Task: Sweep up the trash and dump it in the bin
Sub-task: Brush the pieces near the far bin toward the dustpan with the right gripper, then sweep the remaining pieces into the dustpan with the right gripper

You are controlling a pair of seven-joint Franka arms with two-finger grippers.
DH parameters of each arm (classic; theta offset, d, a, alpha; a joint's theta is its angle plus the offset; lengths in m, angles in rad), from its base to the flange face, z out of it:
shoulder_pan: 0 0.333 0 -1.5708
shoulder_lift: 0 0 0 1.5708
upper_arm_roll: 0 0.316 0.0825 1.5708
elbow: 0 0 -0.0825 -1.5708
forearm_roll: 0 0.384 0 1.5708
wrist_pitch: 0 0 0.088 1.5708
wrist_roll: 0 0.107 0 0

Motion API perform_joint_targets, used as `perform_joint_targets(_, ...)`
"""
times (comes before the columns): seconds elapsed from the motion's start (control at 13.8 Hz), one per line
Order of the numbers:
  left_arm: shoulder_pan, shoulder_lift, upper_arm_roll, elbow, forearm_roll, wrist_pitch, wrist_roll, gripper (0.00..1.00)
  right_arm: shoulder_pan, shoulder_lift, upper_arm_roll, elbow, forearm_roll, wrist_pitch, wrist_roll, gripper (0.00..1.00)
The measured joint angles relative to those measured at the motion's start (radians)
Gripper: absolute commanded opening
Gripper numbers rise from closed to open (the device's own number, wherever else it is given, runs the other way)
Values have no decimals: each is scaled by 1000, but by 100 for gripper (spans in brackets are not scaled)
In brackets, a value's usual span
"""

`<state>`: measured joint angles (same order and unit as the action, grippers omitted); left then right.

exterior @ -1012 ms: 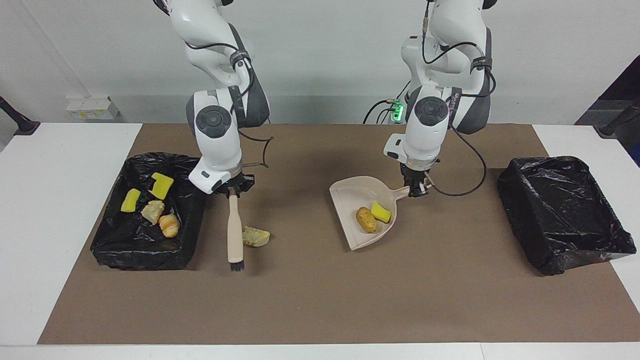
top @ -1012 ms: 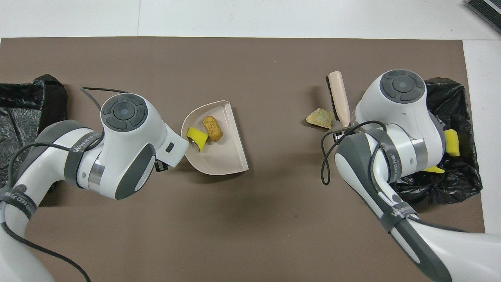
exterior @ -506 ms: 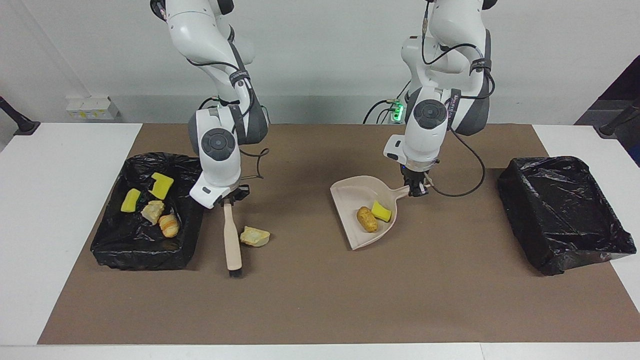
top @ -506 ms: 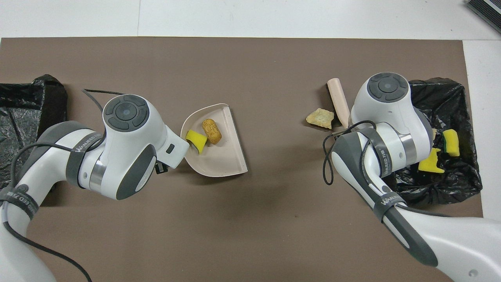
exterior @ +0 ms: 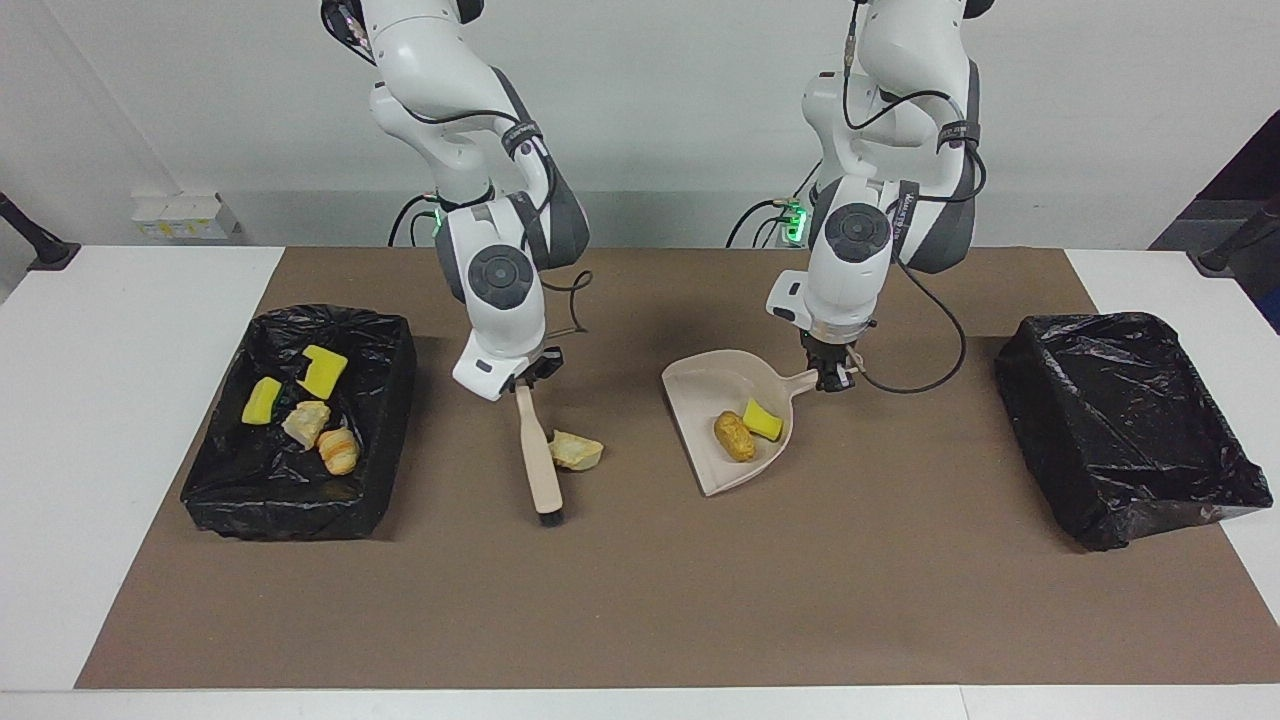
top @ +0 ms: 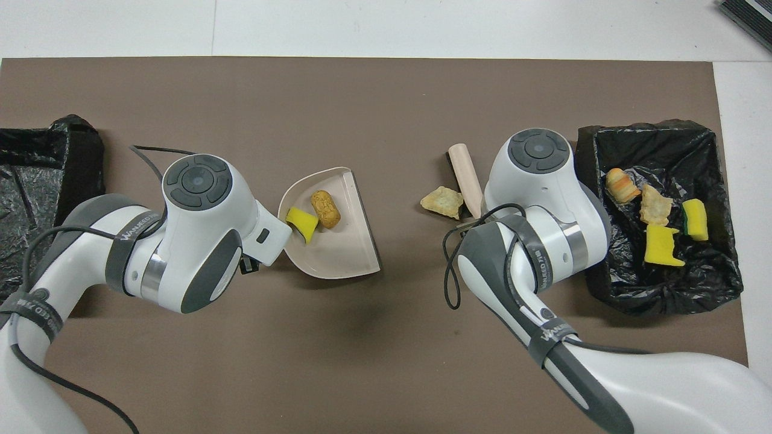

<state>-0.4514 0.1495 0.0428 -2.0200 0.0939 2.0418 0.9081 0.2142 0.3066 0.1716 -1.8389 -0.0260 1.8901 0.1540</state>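
Facing view first, starting nearest my bases. My left gripper (exterior: 831, 379) pinches the handle of the dustpan (exterior: 690, 388), its wrist pointing almost straight down. The pan's open lip is turned toward the right arm's end of the table. My right gripper (exterior: 522, 381) is clamped on the top of the brush (exterior: 541, 470), forearm leaning toward the middle of the table, brush slanting away from me with its bristles on the mat.

In the pan, a yellow sponge piece (exterior: 763, 420) sits at the handle end, with a brown bread chunk (exterior: 734, 437) just farther out. If I tip the pan while waiting, both could slide out over the lip.

The loose tan chunk (exterior: 577, 452) touches the brush's bristles. I judge that is the main risk: pushed by the bristles, it may roll under or slip off the end and miss the pan.

Four scraps already lie in the black bin (exterior: 396, 335) at the right arm's end.
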Motion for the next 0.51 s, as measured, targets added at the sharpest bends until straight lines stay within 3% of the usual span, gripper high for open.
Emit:
perform_joint_targets(0.29,0,-35,-2,-66,0,52,-1,0,109,-29,3,-33,148,25,107,0)
perform_joint_targets(0.51,0,-56,-4,-103,0,85,-1,0,135,-49,2,-53,225,27,125,0)
